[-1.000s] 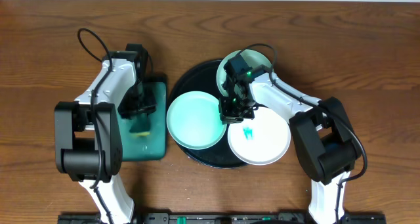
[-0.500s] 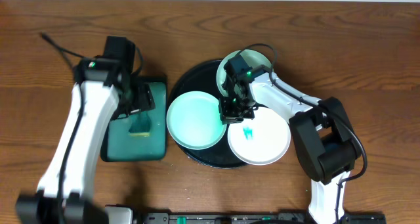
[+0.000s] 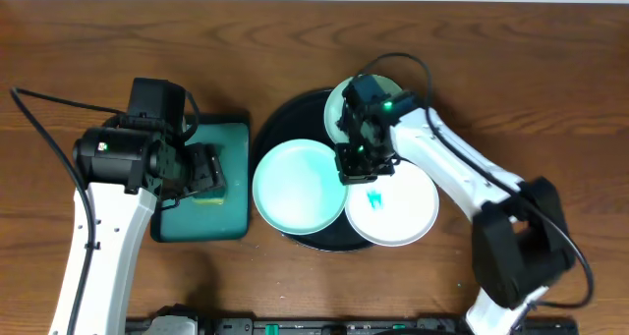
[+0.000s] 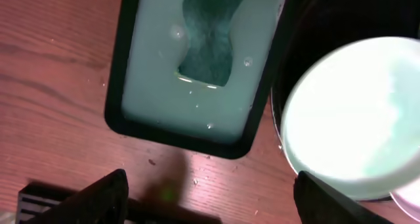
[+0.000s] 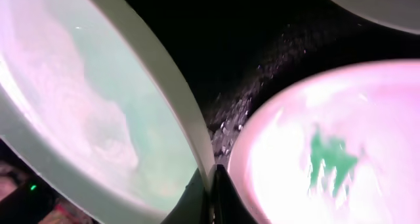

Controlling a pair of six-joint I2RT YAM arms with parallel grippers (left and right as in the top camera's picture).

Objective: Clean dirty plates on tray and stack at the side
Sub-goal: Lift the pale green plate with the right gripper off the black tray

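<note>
A mint plate is held up over the left of the black tray (image 3: 290, 119), which holds two plates: a teal-smeared white plate (image 3: 403, 217) right, and a second mint plate (image 3: 334, 104) behind.

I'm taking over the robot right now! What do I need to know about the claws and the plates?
The left claw is open and empty, above the teal tray, where a dark pad lies.
The right claw is shut on the rim of the mint plate.
That one is lifted; the other two plates sit on the black tray: the white plate with a teal smear, and the second mint plate behind.
Done: nothing stacked at the side yet.
Left: clean the plates, then stack them.
</note>
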